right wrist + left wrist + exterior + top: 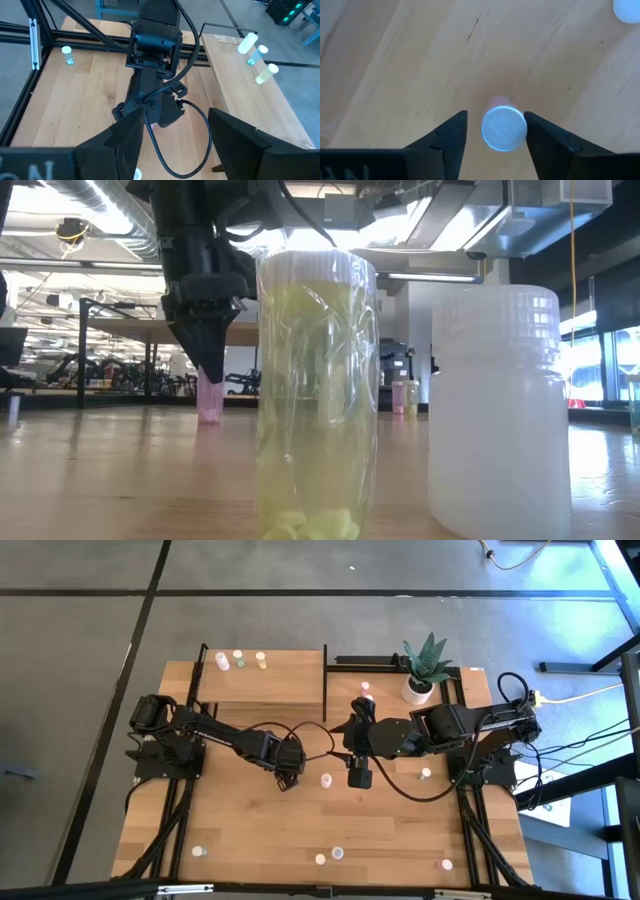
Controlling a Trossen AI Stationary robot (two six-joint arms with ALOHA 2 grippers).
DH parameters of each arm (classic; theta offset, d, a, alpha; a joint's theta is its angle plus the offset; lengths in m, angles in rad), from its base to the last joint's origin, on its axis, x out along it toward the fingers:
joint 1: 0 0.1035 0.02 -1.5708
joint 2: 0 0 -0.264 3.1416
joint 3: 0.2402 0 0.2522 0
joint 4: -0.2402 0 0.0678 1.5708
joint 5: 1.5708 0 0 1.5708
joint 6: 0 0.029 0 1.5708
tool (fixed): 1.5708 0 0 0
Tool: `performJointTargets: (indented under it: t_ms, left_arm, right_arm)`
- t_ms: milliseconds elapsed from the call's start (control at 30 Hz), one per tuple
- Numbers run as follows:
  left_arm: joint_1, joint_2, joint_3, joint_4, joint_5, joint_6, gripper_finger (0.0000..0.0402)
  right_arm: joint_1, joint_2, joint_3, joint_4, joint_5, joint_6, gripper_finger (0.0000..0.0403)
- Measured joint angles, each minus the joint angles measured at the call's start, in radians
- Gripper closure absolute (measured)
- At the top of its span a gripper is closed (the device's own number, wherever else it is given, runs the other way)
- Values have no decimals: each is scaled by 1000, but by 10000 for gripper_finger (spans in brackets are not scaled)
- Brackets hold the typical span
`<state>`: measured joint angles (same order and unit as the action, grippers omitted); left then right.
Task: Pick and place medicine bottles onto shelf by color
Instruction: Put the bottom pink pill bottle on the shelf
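I have the left gripper [495,131] straddling a pink bottle [504,129] standing on the bench [420,60] mid-way, fingers [451,135] apart and not touching it, so it is released, while the right gripper [172,132] waits open nearby, above the bench.

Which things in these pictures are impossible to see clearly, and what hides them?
- Pink bottle, low view: its top is covered by the left end effector.
- Same bottle, left wrist view: the cap hides most of its body.
- Shelf, low view: partly blocked by the left arm.
- Front bottles, high view: too small to tell colours.
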<state>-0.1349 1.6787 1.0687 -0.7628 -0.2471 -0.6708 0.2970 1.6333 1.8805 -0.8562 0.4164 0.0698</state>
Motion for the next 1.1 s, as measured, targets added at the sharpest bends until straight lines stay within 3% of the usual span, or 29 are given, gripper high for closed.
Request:
performJointTargets:
  t_ms: [467, 800, 1100]
  left_arm:
    - [-1, -61, 60, -16, -23, -7, 200]
    - [-28, -270, 62, -66, -109, -2, 200]
    - [-175, -452, 62, -130, -213, -6, 200]
  right_arm:
    - [0, 0, 0, 0, 0, 0, 180]
    - [0, 0, 0, 0, 0, 0, 180]
    - [0, 0, 0, 0, 0, 0, 180]
